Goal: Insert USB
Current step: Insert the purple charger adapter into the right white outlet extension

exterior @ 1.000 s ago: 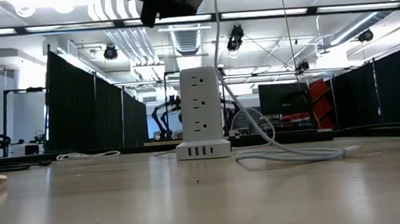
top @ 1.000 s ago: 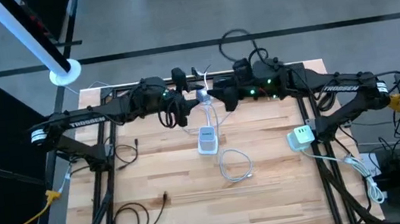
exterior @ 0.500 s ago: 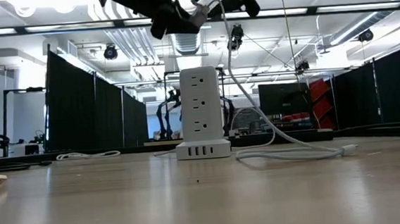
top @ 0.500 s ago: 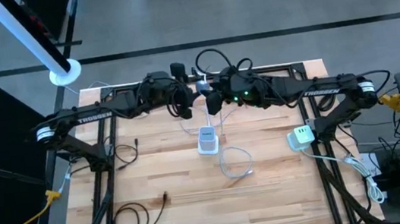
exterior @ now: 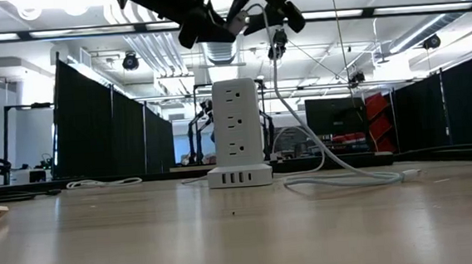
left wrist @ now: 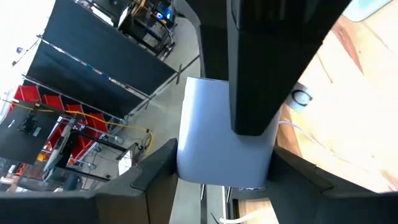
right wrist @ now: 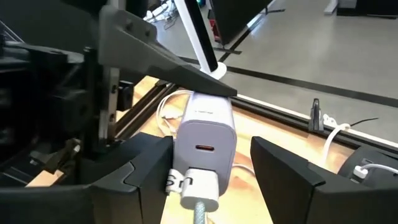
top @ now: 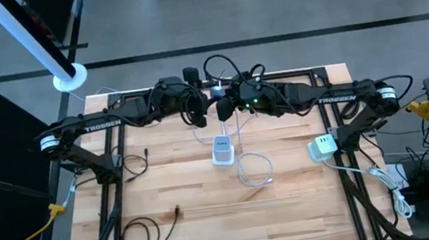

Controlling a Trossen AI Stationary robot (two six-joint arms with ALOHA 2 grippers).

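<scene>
A light wooden table [top: 181, 181] is carrying everything here, its planks running left to right. Near the middle, a white power strip tower [top: 222, 149] is standing upright on the wood, with a row of USB ports [exterior: 239, 178] facing the near edge. Just to its right, a white cable [top: 252, 173] is lying in a loose loop on the boards. Farther right, close to the table's right edge, a white charger block [top: 322, 147] is sitting with its own white lead trailing off the near-right corner. At the near left, a black cable [top: 142, 231] is lying coiled, and another short black lead [top: 136, 164] is resting by the left edge.
</scene>
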